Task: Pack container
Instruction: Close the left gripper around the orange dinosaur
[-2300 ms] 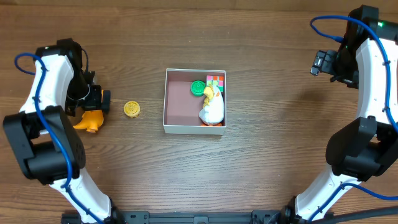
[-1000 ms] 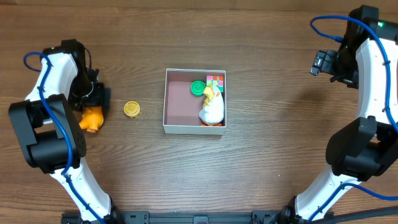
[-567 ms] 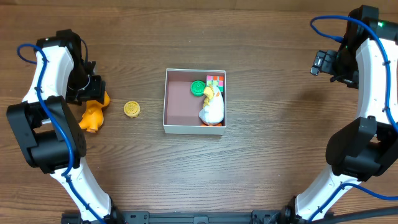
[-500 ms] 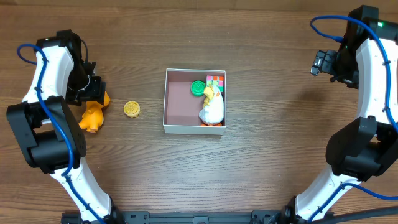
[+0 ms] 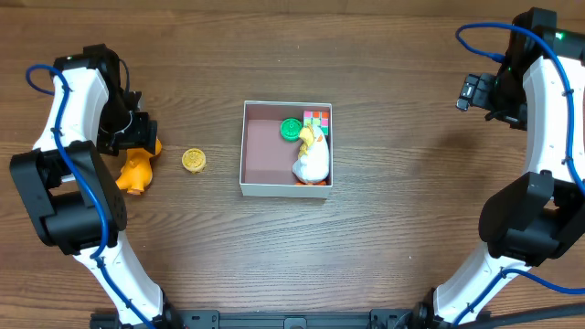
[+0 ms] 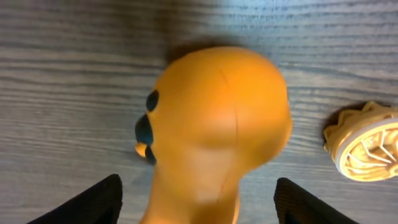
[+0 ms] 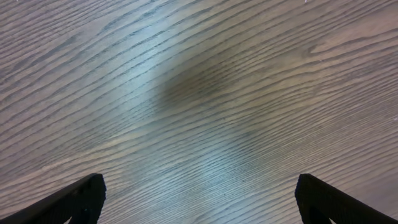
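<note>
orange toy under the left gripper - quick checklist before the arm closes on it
1. Left gripper open around the orange toy: ok, one finger shows on each side with a gap.
2. Toy centred between them: ok, roughly.
3. Yellow disc out of the closing path: ok, it lies apart, off to one side.
4. Room in the container: ok, its left half is bare; the white duck toy sits by the right wall.
5. Right gripper out of the way: ok, open over the table, far from the container.
6. Finger height above the table: cannot tell.
</note>
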{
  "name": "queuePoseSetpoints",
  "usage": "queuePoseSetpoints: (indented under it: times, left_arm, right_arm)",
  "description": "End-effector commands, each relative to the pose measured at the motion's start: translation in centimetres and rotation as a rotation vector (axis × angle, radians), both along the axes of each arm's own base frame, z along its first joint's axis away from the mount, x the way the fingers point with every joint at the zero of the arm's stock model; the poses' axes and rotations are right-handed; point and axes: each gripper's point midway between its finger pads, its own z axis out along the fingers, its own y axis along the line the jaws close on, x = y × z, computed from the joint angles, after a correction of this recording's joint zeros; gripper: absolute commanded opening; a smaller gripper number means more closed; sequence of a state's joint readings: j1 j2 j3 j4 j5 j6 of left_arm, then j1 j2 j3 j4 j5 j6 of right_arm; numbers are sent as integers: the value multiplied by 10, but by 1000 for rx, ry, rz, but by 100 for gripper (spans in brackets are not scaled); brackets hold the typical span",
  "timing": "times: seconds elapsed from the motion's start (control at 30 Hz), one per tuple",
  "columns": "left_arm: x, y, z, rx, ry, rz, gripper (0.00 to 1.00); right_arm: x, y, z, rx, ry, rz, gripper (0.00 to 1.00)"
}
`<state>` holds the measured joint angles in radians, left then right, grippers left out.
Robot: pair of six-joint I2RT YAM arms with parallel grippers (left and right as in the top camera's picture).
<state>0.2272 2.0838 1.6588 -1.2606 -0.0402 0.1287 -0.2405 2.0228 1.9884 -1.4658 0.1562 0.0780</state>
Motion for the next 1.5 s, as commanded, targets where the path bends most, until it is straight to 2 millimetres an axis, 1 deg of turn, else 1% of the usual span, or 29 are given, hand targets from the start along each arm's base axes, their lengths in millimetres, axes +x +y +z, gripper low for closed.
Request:
queuePoseSetpoints:
  times: [0.0, 0.13, 0.3, 0.5, 0.83, 1.0, 1.47]
  left_arm:
    - [-4, -3, -8, -24, 19, -21, 79]
    - [-3, -9, -12, -55, 6, -21, 78]
    - [-11, -14, -22, -78, 25, -18, 79]
    - [-13, -14, -22, -80, 34, -17, 78]
    - [-15, -7, -23, -37, 46, -28, 78]
    - [-16, 0, -23, 2, 53, -33, 78]
    - [-14, 1, -24, 4, 44, -33, 79]
  right_arm:
    - [1, 1, -1, 1, -1, 1, 100]
    - [1, 1, -1, 1, -1, 1, 100]
    - [1, 1, -1, 1, -1, 1, 100]
    - [1, 1, -1, 1, -1, 1, 100]
    - [1, 1, -1, 1, -1, 1, 100]
    - [1, 1, -1, 1, -1, 1, 100]
    - [1, 1, -1, 1, -1, 1, 100]
